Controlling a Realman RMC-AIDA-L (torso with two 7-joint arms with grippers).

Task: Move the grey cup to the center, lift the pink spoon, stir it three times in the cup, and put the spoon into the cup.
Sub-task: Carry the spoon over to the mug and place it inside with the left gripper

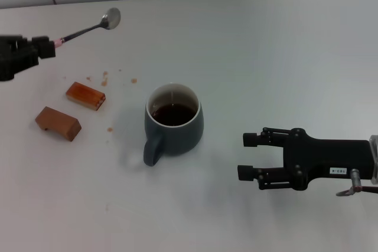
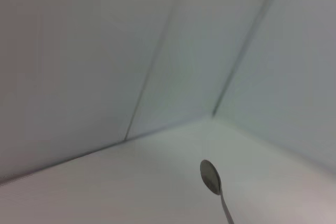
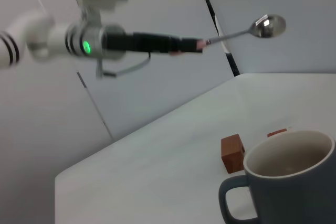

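The left gripper (image 1: 52, 46) sits at the upper left of the head view, clenched on the pink handle of the pink spoon (image 1: 88, 29). The spoon is lifted clear of the table (image 1: 283, 57), its metal bowl pointing toward the upper centre of the frame. Below it, at left, two brown wooden blocks (image 1: 72, 109) lie on the table amid a scatter of small brown specks (image 1: 105, 78).

The grey cup (image 1: 173, 123) stands upright at the centre of the frame, handle toward the lower left, dark liquid inside. The right gripper (image 1: 247, 156) rests at the lower right, fingers spread and released, near the cup but not touching it.

Judged progress: the cup placement looks complete and the spoon lift is done. Remaining steps: carry the spoon over the cup, stir three times, and leave the spoon in the cup. The spoon is well apart from the cup.

Appearance: the cup is rounded, blue-grey outside and white inside, with one loop handle. The spoon is slim, with a pale pink handle mostly hidden in the gripper and a grey metal neck and bowl.
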